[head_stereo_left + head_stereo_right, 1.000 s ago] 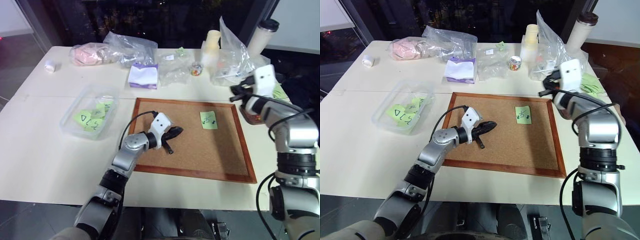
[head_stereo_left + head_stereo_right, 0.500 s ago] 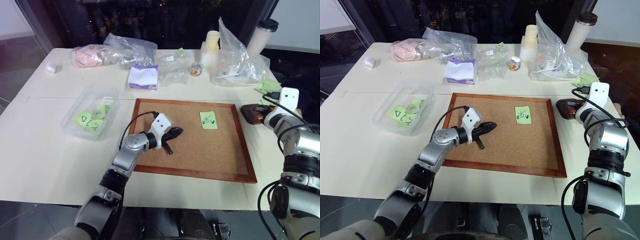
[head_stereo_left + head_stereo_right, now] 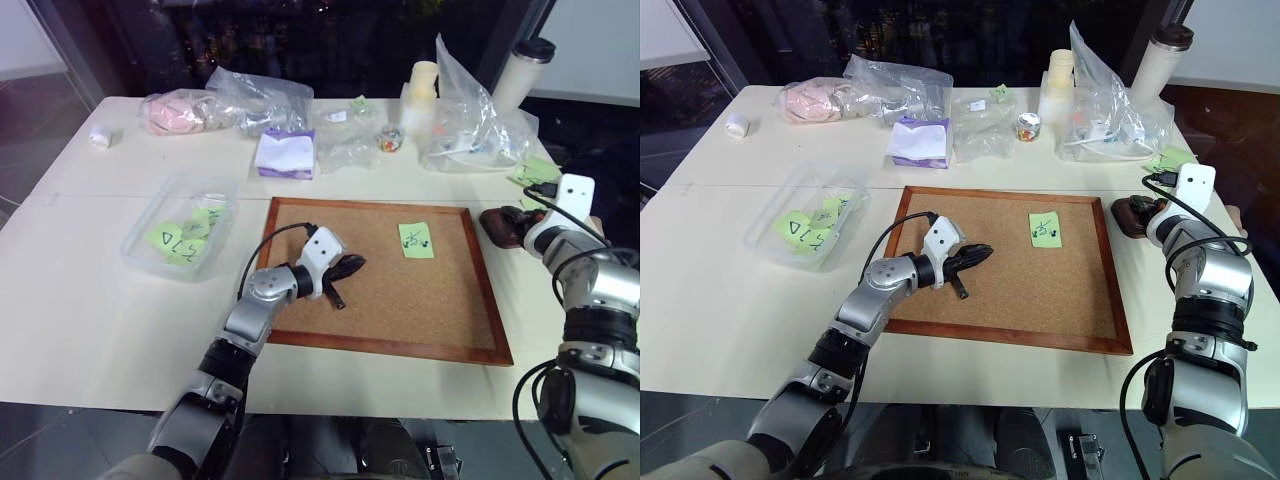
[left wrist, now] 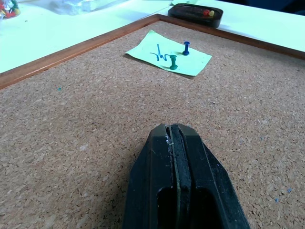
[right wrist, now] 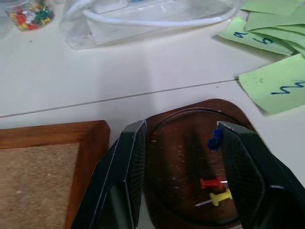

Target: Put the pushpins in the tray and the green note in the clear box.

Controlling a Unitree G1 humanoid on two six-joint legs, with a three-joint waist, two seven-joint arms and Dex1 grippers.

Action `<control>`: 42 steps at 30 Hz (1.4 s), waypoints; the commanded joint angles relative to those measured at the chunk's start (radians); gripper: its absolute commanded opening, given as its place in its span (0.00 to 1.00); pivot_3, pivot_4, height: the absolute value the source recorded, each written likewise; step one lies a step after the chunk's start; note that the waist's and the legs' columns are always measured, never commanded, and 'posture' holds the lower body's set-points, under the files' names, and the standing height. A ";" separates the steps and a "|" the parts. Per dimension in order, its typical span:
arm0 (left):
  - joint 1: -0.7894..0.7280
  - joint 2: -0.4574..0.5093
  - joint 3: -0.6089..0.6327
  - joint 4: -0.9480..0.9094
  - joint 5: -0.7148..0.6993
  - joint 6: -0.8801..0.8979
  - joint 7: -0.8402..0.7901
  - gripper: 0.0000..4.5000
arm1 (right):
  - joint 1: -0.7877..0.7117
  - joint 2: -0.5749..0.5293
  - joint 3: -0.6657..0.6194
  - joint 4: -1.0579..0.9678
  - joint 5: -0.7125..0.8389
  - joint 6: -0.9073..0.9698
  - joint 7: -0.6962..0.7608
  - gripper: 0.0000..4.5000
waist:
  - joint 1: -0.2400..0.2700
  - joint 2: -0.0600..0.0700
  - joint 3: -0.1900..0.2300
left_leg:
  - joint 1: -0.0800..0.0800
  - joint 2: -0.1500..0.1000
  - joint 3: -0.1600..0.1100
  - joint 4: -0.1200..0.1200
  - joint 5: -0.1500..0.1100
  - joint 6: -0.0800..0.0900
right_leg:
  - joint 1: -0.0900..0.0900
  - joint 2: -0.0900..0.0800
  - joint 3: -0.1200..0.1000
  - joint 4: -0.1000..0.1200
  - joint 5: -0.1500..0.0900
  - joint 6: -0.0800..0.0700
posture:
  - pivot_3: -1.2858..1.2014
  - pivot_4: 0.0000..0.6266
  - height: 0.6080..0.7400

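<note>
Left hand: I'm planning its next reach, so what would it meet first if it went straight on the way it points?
Probably the green note, pinned to the corkboard by two pushpins. The shut left hand points across bare cork toward it, though depth is unclear.

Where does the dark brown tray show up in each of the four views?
Left eye view: tray at far right, just past the corkboard's top right corner.
Right eye view: same spot, beside the right claw.
Left wrist view: top edge, beyond the board frame.
Right wrist view: centre, between the fingers.
Shared landmark: the corkboard's frame.
</note>
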 commanded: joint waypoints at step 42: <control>0.025 -0.001 -0.022 0.018 0.015 0.008 -0.006 0.00 | 0.071 -0.034 0.000 -0.260 0.073 0.103 0.026 0.99 | 0.001 0.000 0.000 | 0.000 0.000 0.000 0.000 0.000 0.000 | 0.000 0.000 0.000 -0.001 0.000 0.000 | 0.52 0.24 1.00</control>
